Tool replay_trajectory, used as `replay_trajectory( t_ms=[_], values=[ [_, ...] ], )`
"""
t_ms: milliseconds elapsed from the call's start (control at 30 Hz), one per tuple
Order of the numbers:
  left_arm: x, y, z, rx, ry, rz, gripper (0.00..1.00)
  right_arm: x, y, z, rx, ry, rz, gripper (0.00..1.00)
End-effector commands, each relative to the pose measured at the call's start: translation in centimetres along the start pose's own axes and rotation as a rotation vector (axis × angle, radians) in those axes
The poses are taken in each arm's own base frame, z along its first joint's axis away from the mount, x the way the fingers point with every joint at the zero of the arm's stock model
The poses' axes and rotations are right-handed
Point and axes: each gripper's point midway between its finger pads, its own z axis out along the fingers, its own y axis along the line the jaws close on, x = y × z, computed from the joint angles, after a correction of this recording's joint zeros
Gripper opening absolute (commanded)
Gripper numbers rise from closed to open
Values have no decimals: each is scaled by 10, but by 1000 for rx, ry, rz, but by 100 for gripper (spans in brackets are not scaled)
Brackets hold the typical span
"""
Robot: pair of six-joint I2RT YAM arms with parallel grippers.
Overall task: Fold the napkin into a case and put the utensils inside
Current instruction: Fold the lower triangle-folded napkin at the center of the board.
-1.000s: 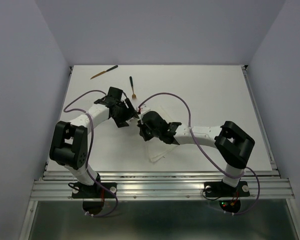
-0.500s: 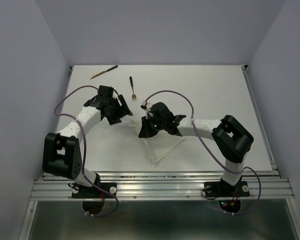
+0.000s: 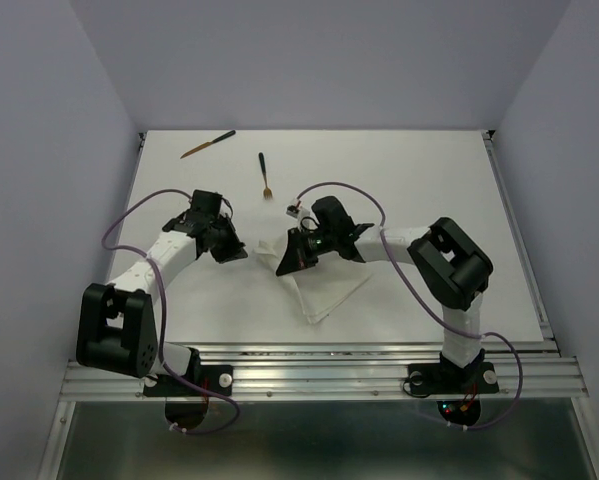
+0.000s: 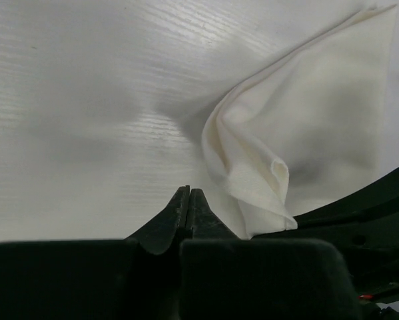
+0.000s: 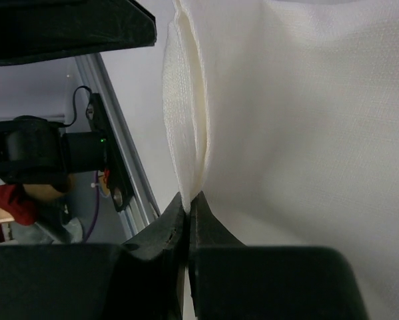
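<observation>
One hold remains: my left gripper (image 4: 189,193) is now closed empty beside the white cloth napkin (image 4: 306,120); my right gripper (image 5: 188,198) pinches its fold.

Soft cloth napkin (image 3: 327,290): plain cream-white. Slender wooden utensils (image 3: 264,174): golden brown, dark ends. Flat tabletop (image 3: 429,200): white, faint grain lines. Thin cables (image 3: 331,184): purple.

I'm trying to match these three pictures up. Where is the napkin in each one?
Top external: the napkin is just below the picture's centre, by the right gripper.
Left wrist: right half, bunched up.
Right wrist: fills the picture from the centre to the right.
Shared landmark: the right gripper pinching the napkin's edge; in the left wrist view it is probably the dark shape at lower right.
</observation>
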Motion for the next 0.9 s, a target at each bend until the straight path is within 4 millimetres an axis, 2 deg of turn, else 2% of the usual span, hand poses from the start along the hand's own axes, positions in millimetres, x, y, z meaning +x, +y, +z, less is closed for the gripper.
replay_trajectory(
  t_ms=[0,133,333,567,733,867],
  values=[
    [8,8,3,-14,16,0,0,-21,20,-6,-163,-14,6,1],
    [14,15,13,-41,43,-17,0,-23,15,-10,-190,-16,33,1],
    [18,15,30,-44,75,-5,0,-26,9,-13,-206,-10,51,1],
    [7,-7,46,-17,77,30,0,-25,4,-13,-215,0,68,1],
    [-3,-28,51,17,70,59,0,-23,3,-12,-215,4,72,1],
    [-7,-36,51,30,64,66,0,-22,1,-12,-213,6,74,1]
  ],
)
